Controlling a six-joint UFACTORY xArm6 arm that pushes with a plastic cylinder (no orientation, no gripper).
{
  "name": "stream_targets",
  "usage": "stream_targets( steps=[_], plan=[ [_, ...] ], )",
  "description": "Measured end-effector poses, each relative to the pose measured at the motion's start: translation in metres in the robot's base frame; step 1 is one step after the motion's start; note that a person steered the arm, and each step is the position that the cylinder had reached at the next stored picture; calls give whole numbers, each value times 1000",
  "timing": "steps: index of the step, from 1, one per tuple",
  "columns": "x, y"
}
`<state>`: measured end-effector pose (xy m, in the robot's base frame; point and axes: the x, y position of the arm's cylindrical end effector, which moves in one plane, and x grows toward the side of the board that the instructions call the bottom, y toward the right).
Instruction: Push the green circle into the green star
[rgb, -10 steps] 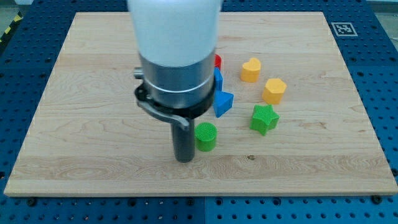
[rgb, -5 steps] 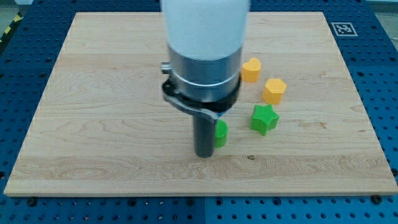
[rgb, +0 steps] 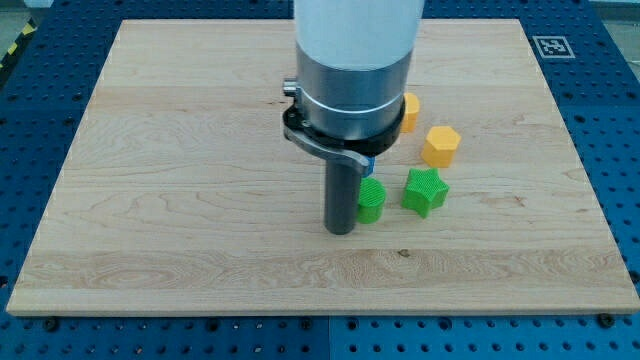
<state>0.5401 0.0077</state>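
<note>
My tip (rgb: 341, 229): bare rod end, holding nothing, down on the wooden board (rgb: 160, 200). Green circle (rgb: 371, 200): touching its right side. Green star (rgb: 425, 191): just beyond the circle, apart.

Pale wooden table (rgb: 150, 200), carrying a green circle (rgb: 372, 201) just beside a green star (rgb: 425, 191), a yellow hexagon (rgb: 441, 146), and a partly hidden yellow block (rgb: 410, 108).
</note>
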Motion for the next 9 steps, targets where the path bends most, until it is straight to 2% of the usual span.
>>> stream_targets(
  steps=[5, 9],
  plan=[
    [-12, -13],
    [-20, 75]
  ],
)
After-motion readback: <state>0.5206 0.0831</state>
